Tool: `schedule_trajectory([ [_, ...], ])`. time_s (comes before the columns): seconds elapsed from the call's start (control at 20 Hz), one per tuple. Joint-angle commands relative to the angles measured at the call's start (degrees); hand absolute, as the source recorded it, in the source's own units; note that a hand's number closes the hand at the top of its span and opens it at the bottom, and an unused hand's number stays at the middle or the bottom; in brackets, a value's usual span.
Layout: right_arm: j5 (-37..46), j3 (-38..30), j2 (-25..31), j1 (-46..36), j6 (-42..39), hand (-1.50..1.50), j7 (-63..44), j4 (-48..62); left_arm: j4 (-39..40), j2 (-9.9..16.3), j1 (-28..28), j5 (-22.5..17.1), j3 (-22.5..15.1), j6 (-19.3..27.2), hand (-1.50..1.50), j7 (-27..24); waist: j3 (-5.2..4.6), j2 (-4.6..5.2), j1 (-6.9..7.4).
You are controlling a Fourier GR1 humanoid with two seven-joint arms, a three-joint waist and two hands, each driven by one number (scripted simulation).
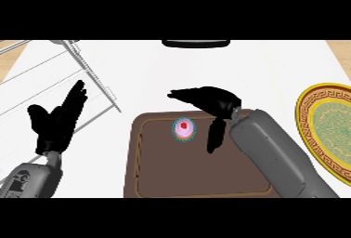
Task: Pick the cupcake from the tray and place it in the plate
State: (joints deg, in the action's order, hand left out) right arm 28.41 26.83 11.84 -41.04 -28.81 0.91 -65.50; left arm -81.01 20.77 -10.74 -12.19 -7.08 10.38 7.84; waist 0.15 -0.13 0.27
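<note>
Fingers point(188, 96) of the right hand point(212, 103) hang spread and empty, holding nothing, just above and right of the cupcake point(183, 128), which sits upright in the tray point(198, 186). Plate point(310, 104) lies right. Left hand point(58, 121) rests open, farther off.

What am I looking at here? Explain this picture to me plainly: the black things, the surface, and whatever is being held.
This single view looks steeply down from the robot's head onto a white counter. The black shapes on grey forearms are its hands. The left hand rests open at the left, fingers up. The right hand hovers above a brown tray, fingers partly curled, holding nothing. A pink cupcake sits on the tray. A gold-rimmed plate lies at the right, and a wire rack at the upper left.
</note>
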Motion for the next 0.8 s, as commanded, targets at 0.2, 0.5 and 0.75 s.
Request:
schedule_trajectory([
  [0.2,7.6,-0.8,-0.8,3.2,1.6,-1.50,3.6,2.0,-0.9,-0.3,3.4,0.9,2.5,-3.8,0.00,-0.3,-0.14,0.11,0.04],
  [0.5,12.6,-2.1,-5.2,-1.5,2.9,-1.50,4.5,9.5,0.1,-2.5,0.9,2.6,3.2,-3.6,0.00,1.5,-0.14,0.13,0.08],
  [0.75,14.3,-0.3,-7.7,-3.9,-1.5,1.50,6.0,12.1,6.8,-4.1,-0.6,3.5,4.7,-4.9,0.00,-4.2,-0.17,0.28,-0.04],
])
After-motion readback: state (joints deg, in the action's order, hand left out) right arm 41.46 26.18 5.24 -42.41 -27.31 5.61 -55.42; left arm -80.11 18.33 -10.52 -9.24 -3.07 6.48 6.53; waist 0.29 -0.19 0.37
